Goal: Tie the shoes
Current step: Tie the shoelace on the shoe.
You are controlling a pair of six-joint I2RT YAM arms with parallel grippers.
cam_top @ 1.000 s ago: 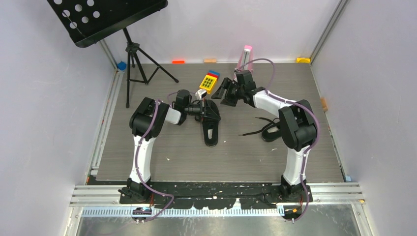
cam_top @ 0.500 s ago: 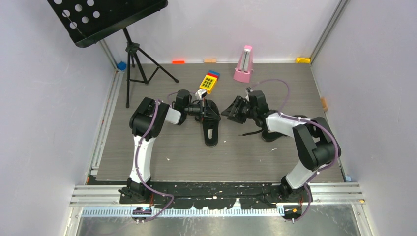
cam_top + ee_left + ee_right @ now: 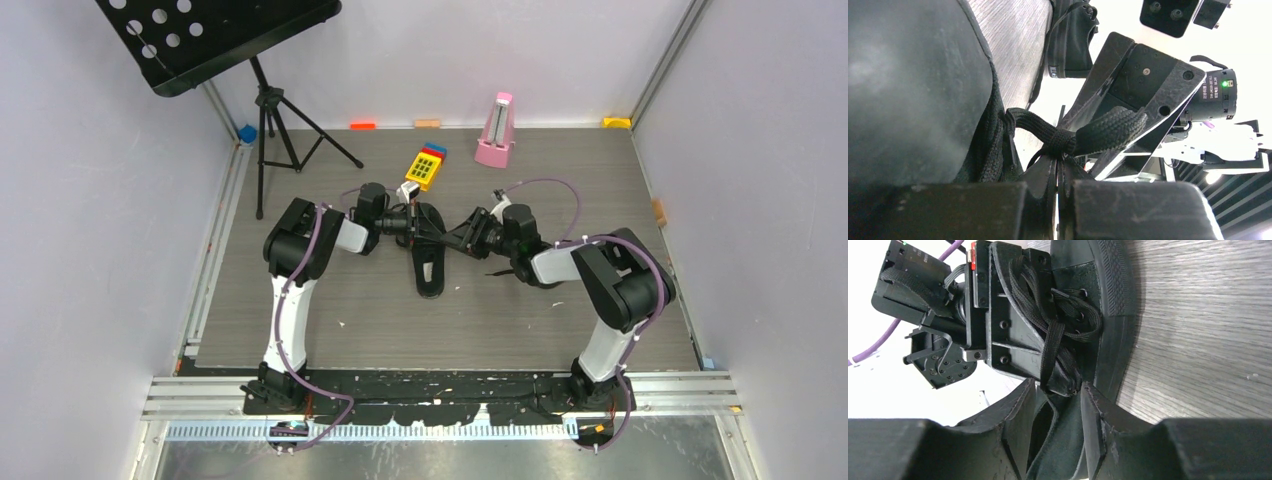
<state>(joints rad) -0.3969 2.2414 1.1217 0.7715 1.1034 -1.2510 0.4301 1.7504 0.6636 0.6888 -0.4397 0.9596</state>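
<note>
Shoe (image 3: 428, 265) nearest the middle lies on the table (image 3: 330, 290) with its heel toward the arm bases and its grey insole showing. Left gripper (image 3: 411, 222) reaches in from the left, low over the laced front, with its jaws pressed together on a lace (image 3: 1108, 131). In the left wrist view that lace comes off the shoe's front, bunches into a tight waist right at the closed tips and fans into a thicker stub beyond. Right gripper (image 3: 458, 237) comes in from the opposite side, nose to nose with the left one. Its fingers (image 3: 1015, 435) stand apart, one on each side of the left gripper's tip and the lace draped there; dark fabric fills part of the gap, and no clamp on it shows. Other shoe (image 3: 548, 270) sits to the right, mostly hidden by the right arm, with a loose lace (image 3: 508, 270) trailing toward the middle. Further back on the table are a yellow keypad toy (image 3: 427, 165) and a pink metronome (image 3: 495, 125); a music stand (image 3: 215, 35) is at the far left corner
</note>
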